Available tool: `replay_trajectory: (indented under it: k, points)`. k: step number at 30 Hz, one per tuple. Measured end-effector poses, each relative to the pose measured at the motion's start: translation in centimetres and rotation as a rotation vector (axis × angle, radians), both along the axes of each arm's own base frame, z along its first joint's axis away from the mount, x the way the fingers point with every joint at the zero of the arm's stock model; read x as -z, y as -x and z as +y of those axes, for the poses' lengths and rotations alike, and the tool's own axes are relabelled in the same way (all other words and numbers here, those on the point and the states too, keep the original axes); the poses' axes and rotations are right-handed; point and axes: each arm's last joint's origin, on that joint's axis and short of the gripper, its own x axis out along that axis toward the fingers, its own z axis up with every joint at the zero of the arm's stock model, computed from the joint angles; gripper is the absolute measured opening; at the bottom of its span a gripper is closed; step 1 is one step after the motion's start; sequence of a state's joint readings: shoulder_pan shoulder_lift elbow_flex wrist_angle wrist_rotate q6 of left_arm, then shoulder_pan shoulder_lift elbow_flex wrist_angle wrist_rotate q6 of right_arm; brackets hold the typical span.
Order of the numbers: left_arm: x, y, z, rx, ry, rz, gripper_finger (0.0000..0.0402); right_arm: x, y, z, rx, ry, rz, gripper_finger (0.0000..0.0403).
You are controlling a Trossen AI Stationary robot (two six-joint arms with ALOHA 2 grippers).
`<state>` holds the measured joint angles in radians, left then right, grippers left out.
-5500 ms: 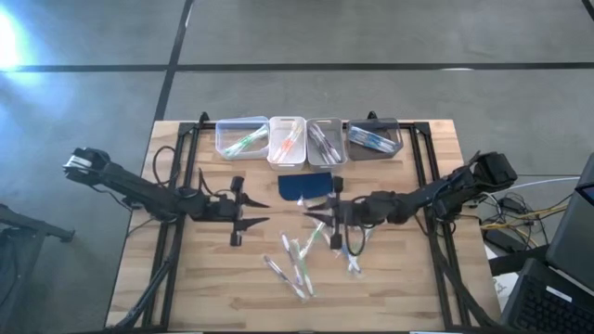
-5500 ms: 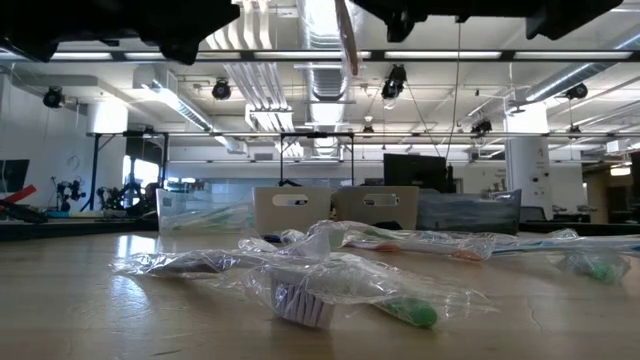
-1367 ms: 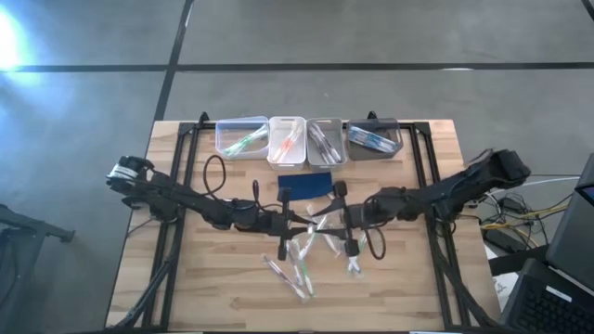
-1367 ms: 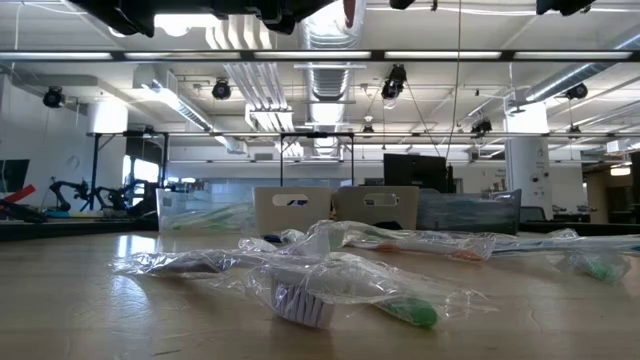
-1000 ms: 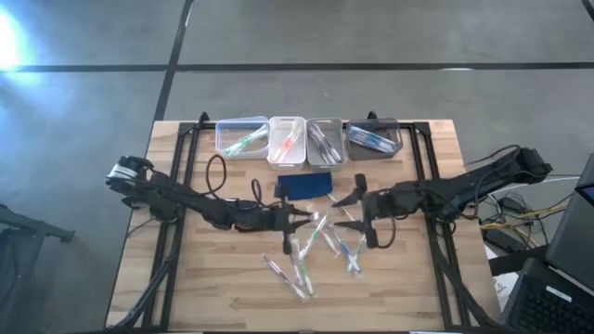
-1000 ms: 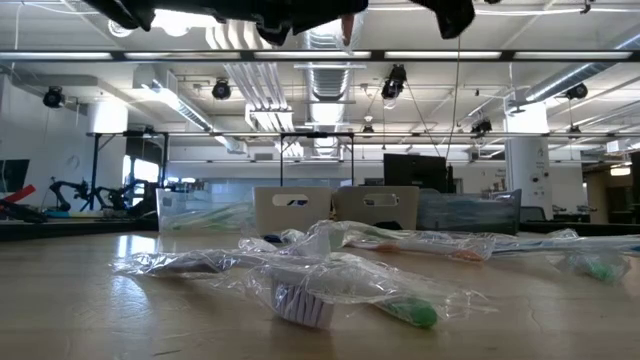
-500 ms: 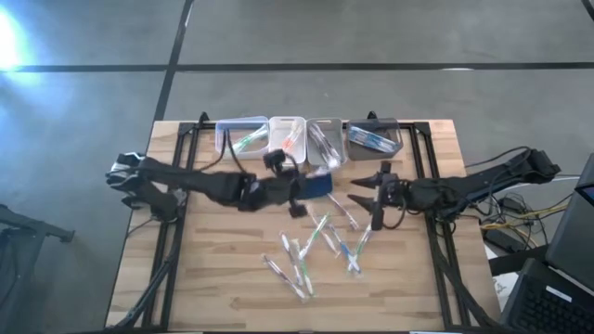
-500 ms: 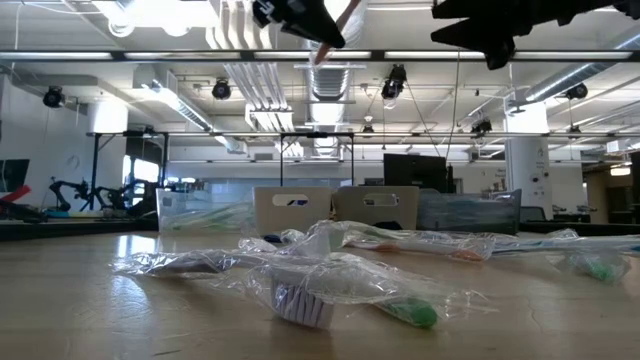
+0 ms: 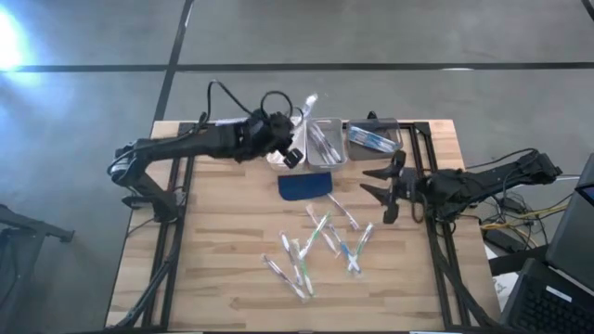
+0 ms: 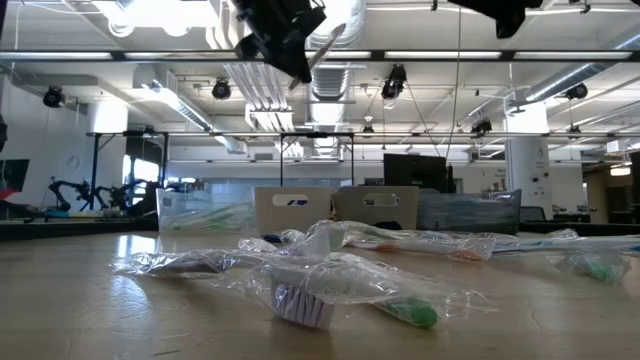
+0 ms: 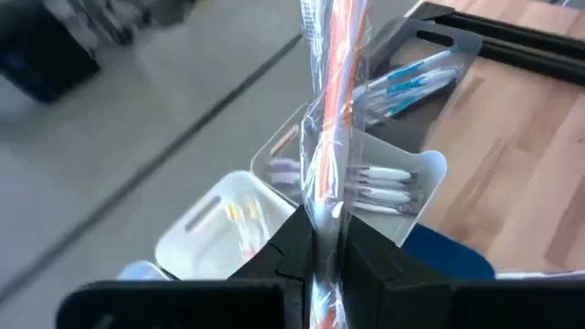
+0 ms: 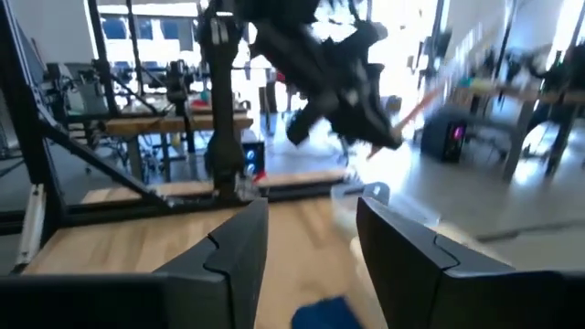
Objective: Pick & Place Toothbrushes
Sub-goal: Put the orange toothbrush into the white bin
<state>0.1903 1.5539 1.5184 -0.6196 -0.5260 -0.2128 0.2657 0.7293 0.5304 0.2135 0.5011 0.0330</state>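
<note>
- Centrally on the pale wooden slatted table (image 9: 213, 269), a scatter of thin whitish toothbrushes in clear plastic wrappers (image 9: 320, 243) is seen, green and blue accents showing; from table height the wrappers (image 10: 330, 285) fill the foreground.
- Just behind that scatter a dark blue rounded rectangular pad (image 9: 304, 186) lies flat, between the loose brushes and the row of bins.
- Along the far edge four small bins are lined up side by side: a clear bin (image 9: 232, 139) partly hidden by the left arm; a white bin (image 11: 215, 228) with orange-accented brushes, largely covered in the overhead view; a solid light-grey bin with greyish-white brushes (image 9: 325, 141); a grey bin with blue-accented brushes (image 9: 374, 139).
- The left gripper (image 9: 295, 125) is raised above the white bin, its fingers clamped on one orange-red toothbrush in its clear wrapper (image 11: 331, 100), which sticks out beyond the fingertips over the bins.
- The right gripper (image 9: 379, 190) hangs at the right side of the table, near the grey bin and apart from the loose brushes; its fingers (image 12: 233, 251) are parted with nothing between them.
</note>
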Motion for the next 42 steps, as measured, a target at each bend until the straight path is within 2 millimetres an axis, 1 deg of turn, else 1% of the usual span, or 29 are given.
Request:
replay_trajectory:
  k: [5, 7, 13, 18, 24, 28, 33, 38, 42]
  points:
    - [0.5, 0.5, 2.7, -0.011, 0.146, -0.049, 0.0036, -1.3, 0.6, -0.2, 0.005, 0.108, -0.023, 0.0150]
    - [0.7, 0.5, 3.5, -0.016, 0.165, -0.051, 0.0036, -1.4, 0.7, -0.2, 0.005, 0.118, -0.026, 0.0146]
    - [1.0, 1.4, 6.0, -0.090, 0.178, -0.044, 0.0036, -0.9, 0.7, -0.2, 0.003, 0.132, 0.011, 0.0136]
    - [1.9, 1.5, 7.4, -0.079, 0.219, -0.020, 0.0035, -1.0, 0.7, -0.2, 0.004, 0.160, 0.013, 0.0127]
    - [4.1, 0.7, 9.2, -0.089, 0.232, 0.058, 0.0034, -1.1, 0.8, -0.2, 0.005, 0.162, 0.010, 0.0121]
    - [5.7, 0.1, 10.1, -0.103, 0.253, 0.097, 0.0035, -1.0, 0.8, -0.2, 0.005, 0.163, 0.013, 0.0124]
    - [7.8, -0.9, 10.6, -0.099, 0.303, 0.143, 0.0035, -0.9, 0.8, -0.2, 0.004, 0.167, 0.027, 0.0138]
    - [9.8, -1.4, 11.1, -0.158, 0.382, 0.155, 0.0036, -0.8, 0.8, -0.2, 0.003, 0.165, 0.035, 0.0151]
    - [10.6, -1.5, 11.5, -0.166, 0.411, 0.176, 0.0036, -0.7, 0.8, -0.2, 0.003, 0.164, 0.039, 0.0159]
